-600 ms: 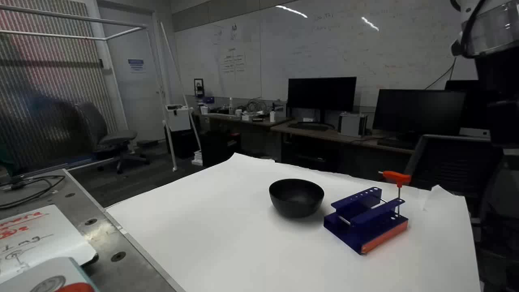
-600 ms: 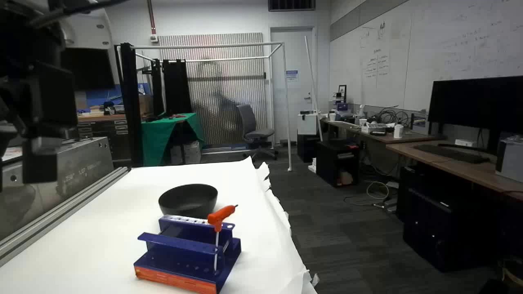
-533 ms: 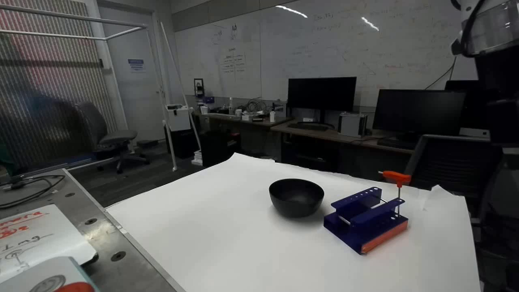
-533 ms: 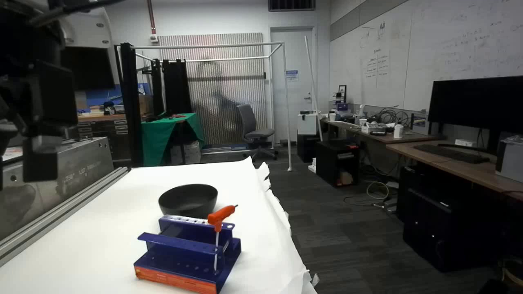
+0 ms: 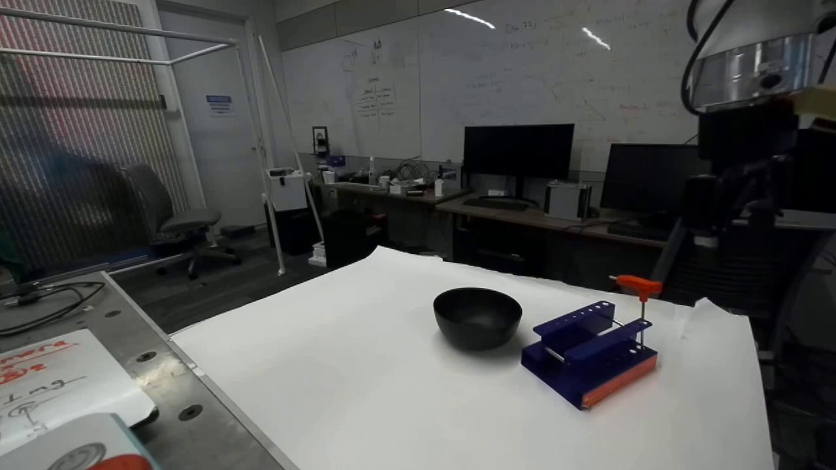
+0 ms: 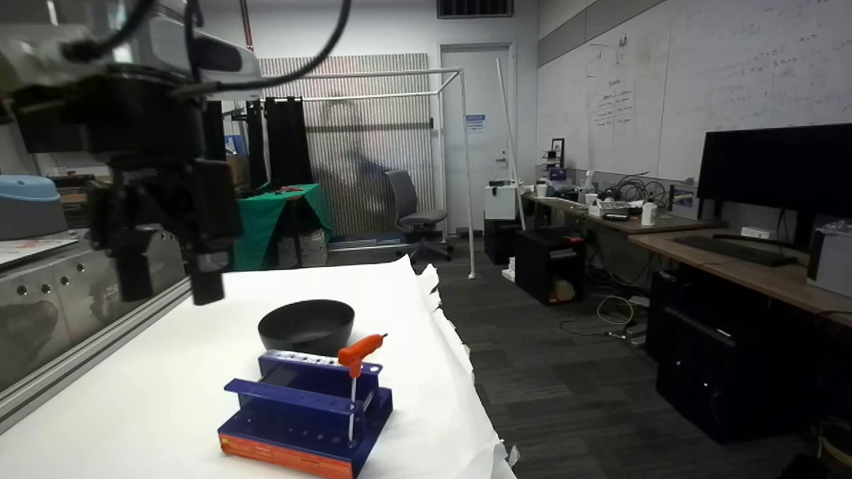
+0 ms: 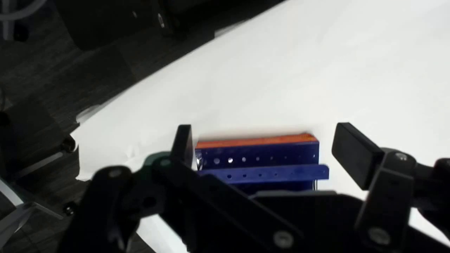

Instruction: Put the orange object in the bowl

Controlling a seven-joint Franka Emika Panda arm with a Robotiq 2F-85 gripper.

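An orange T-handled tool with a thin metal shaft [image 6: 359, 354] is standing upright in a blue, hole-punched stand with an orange-red lower edge [image 6: 293, 398]; in an exterior view the tool's handle is slanting toward two o'clock. The stand is resting on the white-covered table [image 5: 313, 372], and a round black bowl [image 5: 478, 326] is sitting near it, at about ten o'clock from the stand in an exterior view. A white-and-silver robot arm [image 5: 751, 65] is reaching in from two o'clock there, and its black claw [image 6: 172, 291] is hanging above and apart from the tool, pointing roughly downward, though blur is hiding the exact tilt. In the wrist view its two pads [image 7: 355, 154] are appearing at nine and three o'clock from the stand, spread wide and gripping nothing. On a grey door [image 6: 489, 179] a blue-and-white sign [image 6: 475, 122] is reading "NOTICE"; marker writing, mostly too faint to make out, is covering parts of the whiteboard [image 6: 719, 80].
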